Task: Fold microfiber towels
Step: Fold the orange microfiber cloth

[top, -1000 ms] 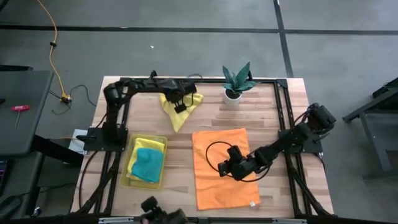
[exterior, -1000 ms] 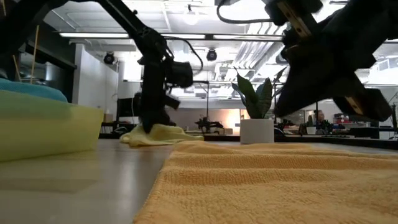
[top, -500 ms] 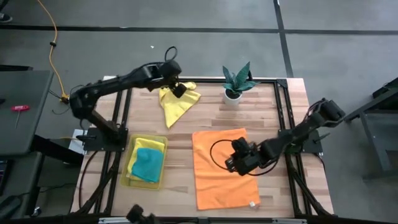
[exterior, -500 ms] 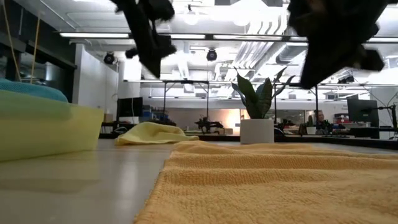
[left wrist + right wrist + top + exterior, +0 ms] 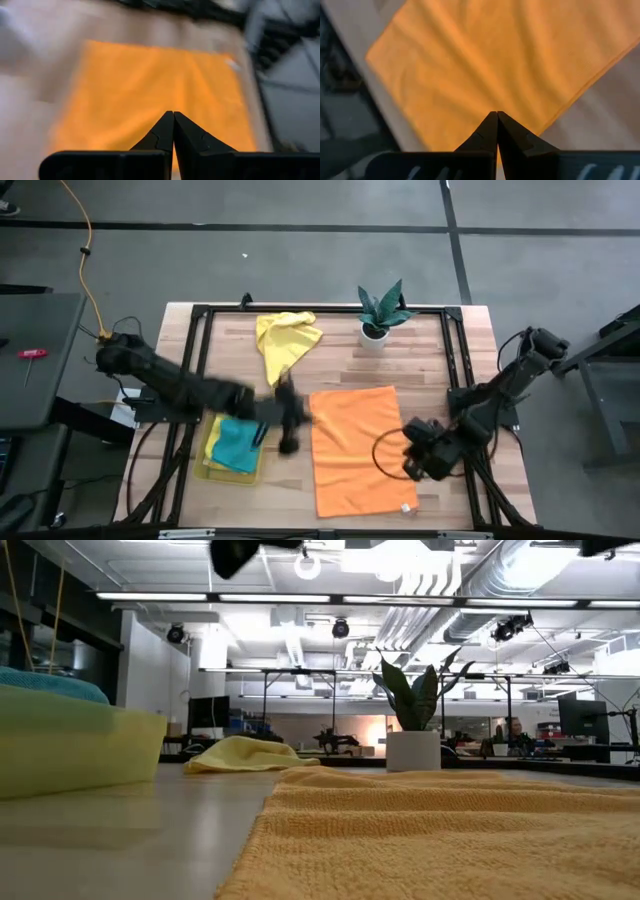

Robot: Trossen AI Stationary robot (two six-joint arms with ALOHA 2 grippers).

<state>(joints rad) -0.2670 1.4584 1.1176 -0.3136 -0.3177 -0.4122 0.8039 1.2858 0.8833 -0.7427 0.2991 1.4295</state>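
An orange towel (image 5: 355,445) lies spread flat on the table; it also shows in the low view (image 5: 430,830), the left wrist view (image 5: 150,85) and the right wrist view (image 5: 485,60). A yellow towel (image 5: 285,340) lies crumpled at the far side (image 5: 245,754). A teal towel (image 5: 238,445) lies on another yellow towel (image 5: 243,412) in the tray. My left gripper (image 5: 290,430) (image 5: 173,120) is shut and empty, raised above the orange towel's left edge. My right gripper (image 5: 415,460) (image 5: 496,120) is shut and empty, raised above its right edge. No olive-green towel shows.
A translucent yellow tray (image 5: 212,463) stands at the near left (image 5: 90,755). A small potted plant (image 5: 378,315) stands at the far middle (image 5: 412,730). A black frame (image 5: 455,350) runs round the tabletop. Bare wood lies between the crumpled yellow towel and the orange one.
My left gripper has risen off the crumpled yellow towel at the far side and swung toward the near edge, to the orange towel's left edge. The yellow towel has shifted a little. My right gripper has lifted and gone from the orange towel's middle toward its right edge.
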